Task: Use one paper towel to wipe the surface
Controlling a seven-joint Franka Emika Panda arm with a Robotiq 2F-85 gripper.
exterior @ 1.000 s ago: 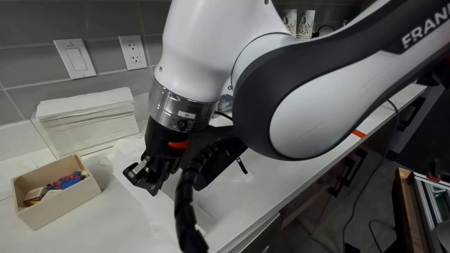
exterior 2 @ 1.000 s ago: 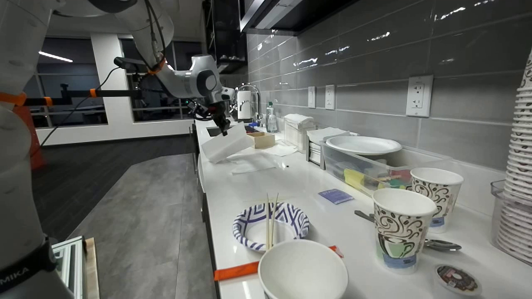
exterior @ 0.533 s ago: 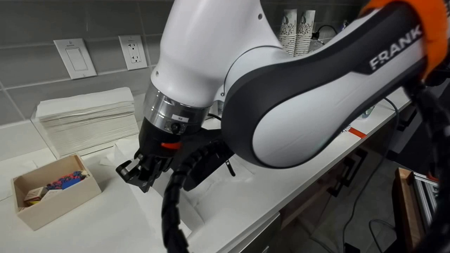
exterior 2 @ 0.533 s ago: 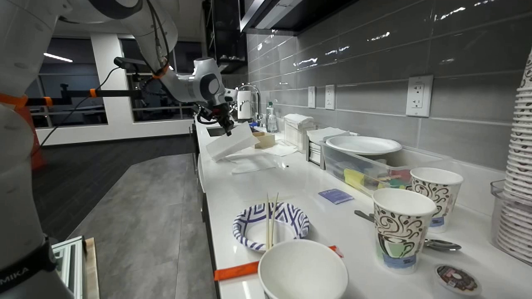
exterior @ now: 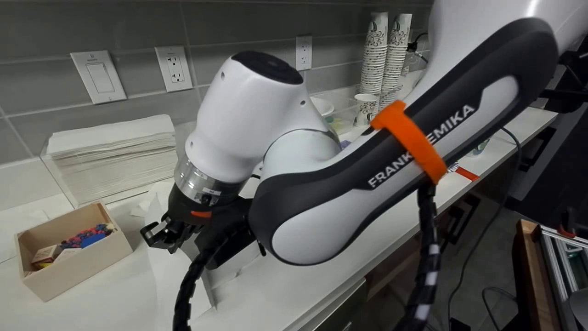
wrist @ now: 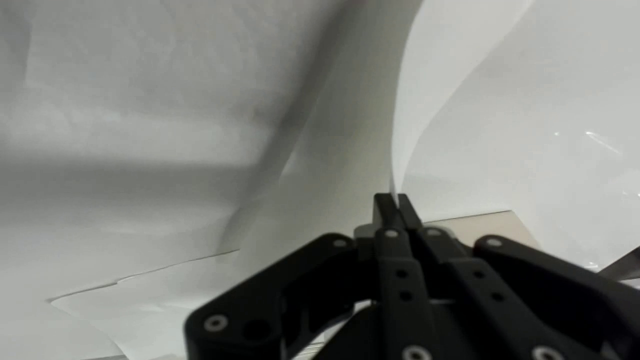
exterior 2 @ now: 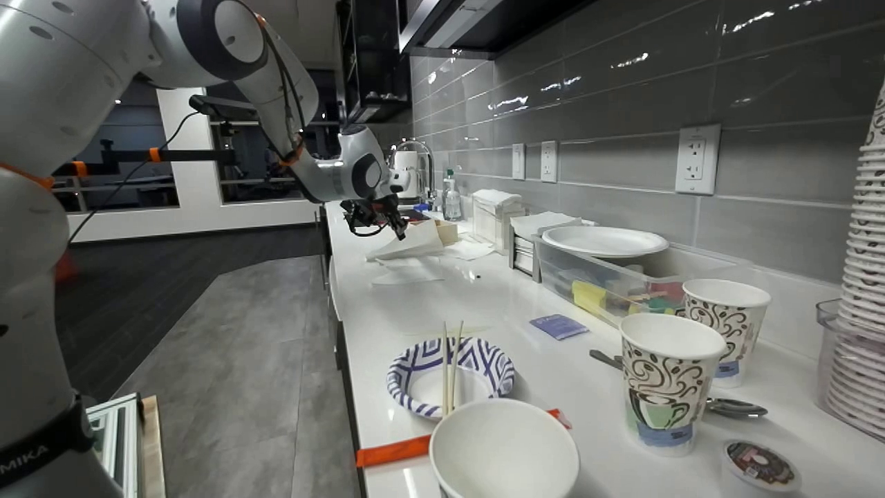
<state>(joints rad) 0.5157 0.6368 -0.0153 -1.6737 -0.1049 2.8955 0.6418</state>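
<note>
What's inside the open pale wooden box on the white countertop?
In an exterior view, the open pale wooden box holds a bumpy red-and-blue cluster, a flat blue piece and small pale pieces, all too small to identify. Anything beneath them is covered.

Light is falling dim and grey in both exterior views. Windows (exterior 2: 135,131) are looking dark. Tiles (exterior 2: 622,90) are throwing back white streaks; white table (exterior 2: 415,311) is gleaming faintly. Arm (exterior: 317,225) is catching bright highlight near top edge. In wrist view, towel (wrist: 345,145) is hanging half shaded, blurred shadow bands are spreading at left, tiny glints are sparkling at right, claw (wrist: 397,202) is looking slightly soft.
</note>
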